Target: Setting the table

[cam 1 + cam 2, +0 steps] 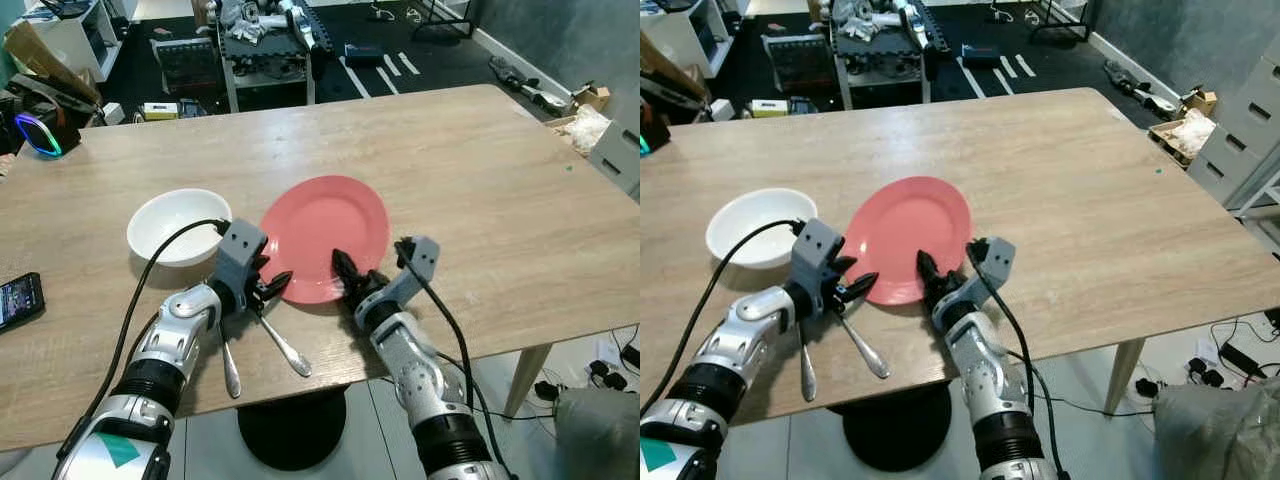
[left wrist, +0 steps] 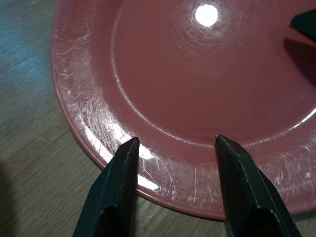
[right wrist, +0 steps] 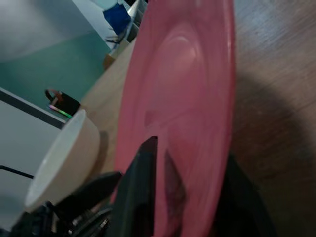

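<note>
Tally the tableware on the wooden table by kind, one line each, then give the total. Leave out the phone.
Plates: 1, the red plate
Bowls: 1, the white bowl
Metal utensils: 2, a spoon and a second utensil whose head is hidden under the left gripper
Total: 4

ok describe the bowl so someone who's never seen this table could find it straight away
Start at the wooden table, then find the red plate near its front edge. Just to the robot's left of that plate sits the white bowl, round and the only white dish there.
</note>
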